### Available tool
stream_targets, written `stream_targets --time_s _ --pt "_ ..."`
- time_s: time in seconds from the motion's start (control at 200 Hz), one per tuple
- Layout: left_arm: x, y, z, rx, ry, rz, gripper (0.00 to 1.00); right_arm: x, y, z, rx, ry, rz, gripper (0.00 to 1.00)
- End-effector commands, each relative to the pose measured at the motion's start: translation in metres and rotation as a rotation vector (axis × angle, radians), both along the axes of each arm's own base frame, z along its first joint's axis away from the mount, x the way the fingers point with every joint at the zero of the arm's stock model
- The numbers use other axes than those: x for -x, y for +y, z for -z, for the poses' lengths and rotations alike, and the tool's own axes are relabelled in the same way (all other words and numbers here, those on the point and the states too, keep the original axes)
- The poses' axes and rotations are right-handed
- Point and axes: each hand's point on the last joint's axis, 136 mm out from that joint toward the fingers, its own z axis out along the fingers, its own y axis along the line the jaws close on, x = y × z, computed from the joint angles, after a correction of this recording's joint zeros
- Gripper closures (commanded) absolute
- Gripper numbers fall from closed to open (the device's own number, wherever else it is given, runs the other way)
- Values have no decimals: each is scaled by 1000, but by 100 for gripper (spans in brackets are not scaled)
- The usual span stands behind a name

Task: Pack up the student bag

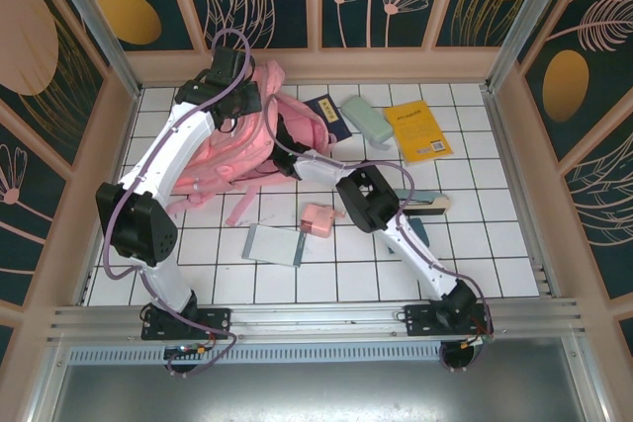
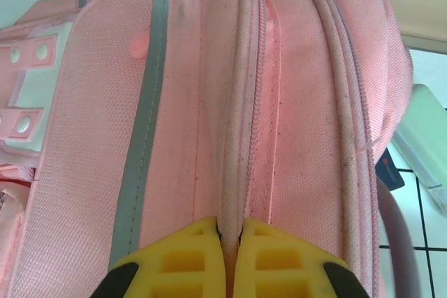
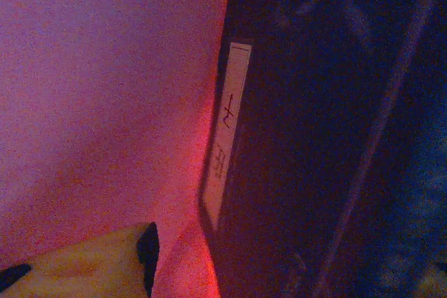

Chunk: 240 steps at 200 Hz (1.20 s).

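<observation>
The student bag [image 1: 232, 150] is a large pink backpack lying at the back left of the tiled table. In the left wrist view its pink fabric [image 2: 293, 102] and grey strip sit close up. My left gripper [image 2: 230, 229] is shut on a pale piping cord along the bag's rim, at its far top end [image 1: 226, 61]. My right gripper [image 1: 281, 133] reaches into the bag's opening from the right. Inside it is dim and reddish. One yellow finger [image 3: 91, 259] shows at the lower left, well off centre, beside a dark book with a white label [image 3: 227, 130]. The other finger is lost in the dark.
Right of the bag lie a dark blue booklet [image 1: 323, 113], a pale green case [image 1: 368, 122] and a yellow book [image 1: 417, 131]. A small pink pouch [image 1: 317, 219] and a grey-blue notebook [image 1: 272, 244] lie in front. A beige and dark flat item [image 1: 432, 203] sits by the right arm's elbow.
</observation>
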Motion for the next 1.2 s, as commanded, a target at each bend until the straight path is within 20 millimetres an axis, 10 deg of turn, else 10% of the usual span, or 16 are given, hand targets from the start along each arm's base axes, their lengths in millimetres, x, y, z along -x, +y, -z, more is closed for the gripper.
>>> stream_targets --time_s 0.0,0.635,1.021,1.196 --pt "-5 7 -54 18 -156 -16 100 -2 -16 -16 26 -24 9 35" --pt "8 49 -2 -55 -73 -121 100 10 -139 -53 141 -79 148 24" --pt "8 32 -18 49 -92 -75 100 24 -113 -15 153 -26 -6 54" --pt "7 25 -32 74 -102 -42 100 35 -102 8 217 -51 -145 42"
